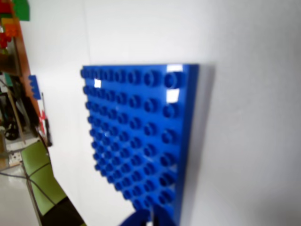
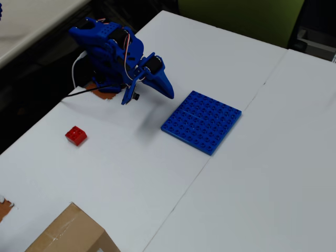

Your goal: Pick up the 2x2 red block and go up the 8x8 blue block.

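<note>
The claw (image 2: 167,90) is looking closed and holding nothing. It should be opening and swinging over to the red block (image 2: 76,135).

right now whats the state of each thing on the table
2x2 red block: lying free on the table, studs up, not held, far from the plate
8x8 blue block: flat on the table, studs up, nothing on it
hand: empty, above the table beside the plate, fingers look closed together
cardboard box: at the table's near edge in the overhead view, flaps closed
</note>
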